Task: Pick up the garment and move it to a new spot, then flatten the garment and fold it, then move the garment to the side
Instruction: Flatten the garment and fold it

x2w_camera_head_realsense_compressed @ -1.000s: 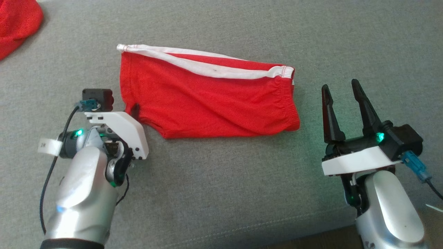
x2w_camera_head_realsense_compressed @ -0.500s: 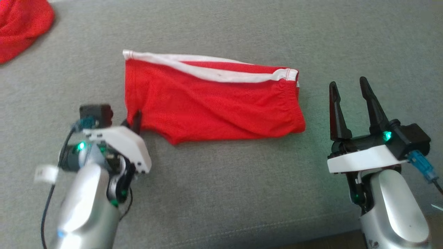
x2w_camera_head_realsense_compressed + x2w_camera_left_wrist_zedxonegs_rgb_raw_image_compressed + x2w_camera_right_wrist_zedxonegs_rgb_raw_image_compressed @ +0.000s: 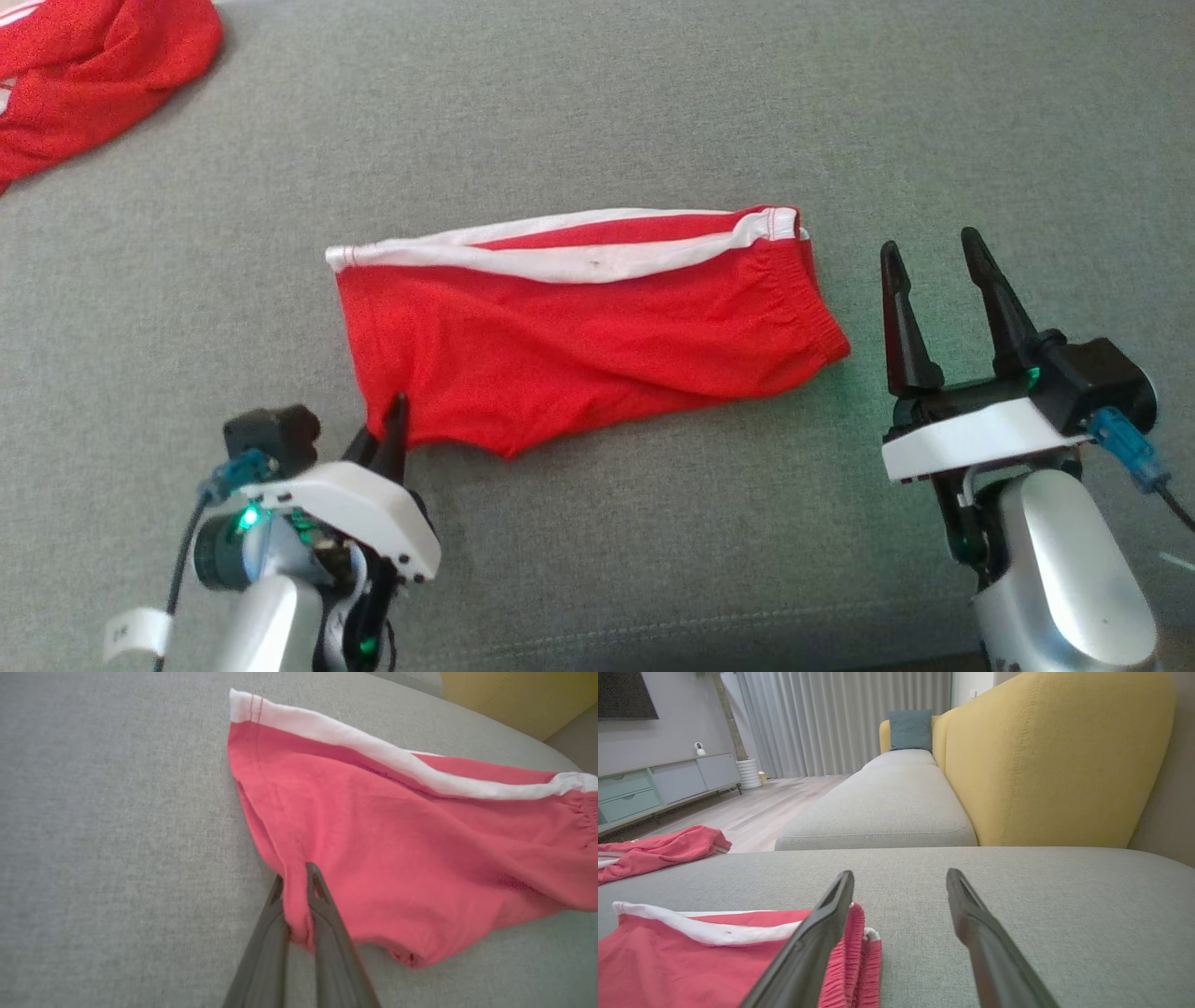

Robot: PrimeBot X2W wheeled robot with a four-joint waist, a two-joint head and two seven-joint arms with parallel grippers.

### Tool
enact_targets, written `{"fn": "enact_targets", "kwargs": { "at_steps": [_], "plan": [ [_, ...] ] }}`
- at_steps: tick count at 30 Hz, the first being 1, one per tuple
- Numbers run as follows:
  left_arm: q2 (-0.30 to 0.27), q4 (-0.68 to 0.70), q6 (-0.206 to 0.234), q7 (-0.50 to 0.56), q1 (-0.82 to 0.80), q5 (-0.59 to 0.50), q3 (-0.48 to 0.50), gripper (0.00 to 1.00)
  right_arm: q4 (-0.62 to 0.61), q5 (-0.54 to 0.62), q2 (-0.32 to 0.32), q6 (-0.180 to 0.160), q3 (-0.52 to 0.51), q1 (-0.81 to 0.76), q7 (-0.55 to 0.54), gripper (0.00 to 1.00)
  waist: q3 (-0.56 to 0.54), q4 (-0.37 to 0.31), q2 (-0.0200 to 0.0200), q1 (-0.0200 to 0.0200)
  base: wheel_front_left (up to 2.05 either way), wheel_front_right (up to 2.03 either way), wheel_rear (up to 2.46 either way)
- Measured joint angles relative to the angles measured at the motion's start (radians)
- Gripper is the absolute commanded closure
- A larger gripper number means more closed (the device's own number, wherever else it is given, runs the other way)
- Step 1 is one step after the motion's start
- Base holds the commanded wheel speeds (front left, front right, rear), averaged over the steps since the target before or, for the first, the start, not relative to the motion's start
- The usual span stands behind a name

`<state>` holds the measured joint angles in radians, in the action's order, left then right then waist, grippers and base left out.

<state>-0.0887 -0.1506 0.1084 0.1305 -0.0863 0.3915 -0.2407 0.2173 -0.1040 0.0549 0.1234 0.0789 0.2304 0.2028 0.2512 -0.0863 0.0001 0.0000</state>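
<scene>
The garment (image 3: 579,341) is a pair of red shorts with a white side stripe, folded in half and lying on the grey cushion. My left gripper (image 3: 392,415) is shut on its lower left corner; in the left wrist view the red cloth of the garment (image 3: 397,849) is pinched between the two fingers of that gripper (image 3: 295,877). My right gripper (image 3: 929,247) stands open just right of the waistband end, holding nothing. In the right wrist view the garment (image 3: 691,952) lies left of that gripper (image 3: 900,875).
A second red garment (image 3: 84,75) lies bunched at the far left of the grey sofa seat (image 3: 653,112). The seat's front seam (image 3: 653,627) runs along the bottom. A yellow backrest (image 3: 1055,756) rises beyond the cushion on the right.
My left gripper has pulled the garment's corner toward me, dragging and skewing the shorts. The head camera has shifted too. The right gripper stays open in place.
</scene>
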Motion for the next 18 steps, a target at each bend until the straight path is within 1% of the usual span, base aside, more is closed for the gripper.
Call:
{"fn": "enact_targets", "kwargs": {
  "at_steps": [4, 5, 6, 7, 8, 12, 18],
  "plan": [
    [0.002, 0.013, 0.010, -0.006, 0.014, 0.001, -0.005, 1.00, 0.000, 0.005, 0.000, 0.000, -0.003, 0.000, -0.012, 0.00, -0.002, 0.000, 0.0000, 0.0000, 0.00, 0.00, 0.00],
    [0.003, 0.018, 0.012, -0.012, 0.015, 0.000, -0.005, 0.83, 0.000, 0.007, 0.000, 0.000, -0.003, 0.000, -0.016, 0.00, -0.002, -0.001, 0.0000, 0.0000, 0.00, 0.00, 0.00],
    [0.003, 0.020, 0.013, -0.021, 0.015, 0.000, -0.005, 0.56, 0.000, 0.007, 0.000, 0.000, -0.003, 0.000, -0.018, 0.00, -0.002, -0.003, 0.0000, 0.0000, 0.00, 0.00, 0.00],
    [0.003, 0.022, 0.016, -0.033, 0.015, -0.001, -0.005, 0.09, 0.000, 0.007, 0.000, 0.000, -0.004, 0.000, -0.018, 0.00, -0.003, -0.004, 0.0000, 0.0000, 0.00, 0.00, 0.00],
    [0.002, 0.024, 0.016, -0.043, 0.015, -0.003, -0.005, 0.00, 0.000, 0.007, 0.000, 0.000, -0.004, 0.000, -0.019, 0.00, -0.004, -0.005, 0.0000, 0.0000, 0.00, 0.00, 0.00],
    [0.000, 0.034, 0.021, -0.084, 0.014, -0.014, -0.004, 0.00, 0.000, 0.007, 0.000, 0.000, -0.007, 0.000, -0.027, 0.00, -0.008, -0.006, 0.0000, 0.0000, 0.00, 0.00, 0.00],
    [-0.012, 0.069, 0.021, -0.205, 0.014, -0.050, 0.000, 0.00, 0.012, 0.007, 0.001, 0.000, -0.017, 0.001, -0.058, 0.00, -0.032, -0.003, 0.0000, 0.0000, 0.00, 0.00, 0.00]
  ]
}}
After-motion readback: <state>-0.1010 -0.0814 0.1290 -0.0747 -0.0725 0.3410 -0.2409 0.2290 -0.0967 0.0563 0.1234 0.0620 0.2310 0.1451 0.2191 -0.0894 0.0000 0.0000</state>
